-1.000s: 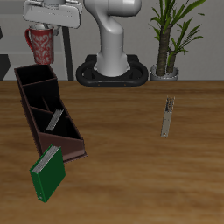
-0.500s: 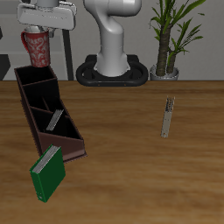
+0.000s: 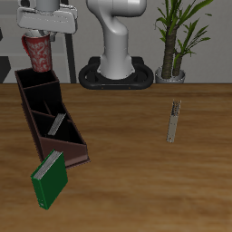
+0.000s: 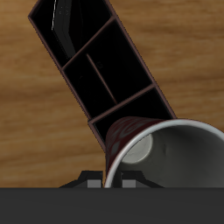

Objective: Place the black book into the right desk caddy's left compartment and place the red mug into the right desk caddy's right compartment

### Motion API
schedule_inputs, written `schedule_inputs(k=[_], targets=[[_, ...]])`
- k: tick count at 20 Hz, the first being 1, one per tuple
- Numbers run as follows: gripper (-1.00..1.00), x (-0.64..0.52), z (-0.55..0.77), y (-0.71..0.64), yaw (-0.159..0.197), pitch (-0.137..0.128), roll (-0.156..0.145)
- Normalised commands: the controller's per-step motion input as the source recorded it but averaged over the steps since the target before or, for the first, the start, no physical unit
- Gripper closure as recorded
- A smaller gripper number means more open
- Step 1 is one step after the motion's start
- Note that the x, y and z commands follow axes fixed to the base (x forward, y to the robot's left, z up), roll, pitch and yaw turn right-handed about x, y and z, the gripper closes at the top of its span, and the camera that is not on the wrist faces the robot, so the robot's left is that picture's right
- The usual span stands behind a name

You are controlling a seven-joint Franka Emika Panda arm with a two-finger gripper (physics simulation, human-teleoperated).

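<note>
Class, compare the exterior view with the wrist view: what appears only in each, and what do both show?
Only the exterior view shows the green book, the potted plant and the robot's base. Only the wrist view shows the red mug's pale inside. Both show the black book, the mug and the desk caddy under it.

The speckled red ceramic mug (image 3: 39,53) is showing whitish flecks over red, with a pale grey inside. The long open-topped box caddy (image 3: 50,113) is looking dark maroon-brown, near black inside. The flat hardcover book (image 3: 50,178) leaning at its end is showing plain green, and the wooden table (image 3: 136,163) is looking warm streaky brown.
</note>
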Motion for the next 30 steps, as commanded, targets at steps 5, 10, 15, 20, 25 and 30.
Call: schedule_inputs(k=[5,10,15,20,25,30], targets=[[1.0,0.04,-0.14,0.01,-0.009,0.009,-0.006],[1.0,-0.01,0.0,-0.09,-0.033,-0.012,-0.026],[1.0,0.06,-0.15,0.02,0.001,0.02,-0.004],[1.0,0.1,-0.21,0.04,-0.003,0.031,0.004],[1.0,0.05,-0.14,0.03,-0.006,0.017,-0.002],[1.0,0.05,-0.14,0.02,-0.01,0.019,-0.005]])
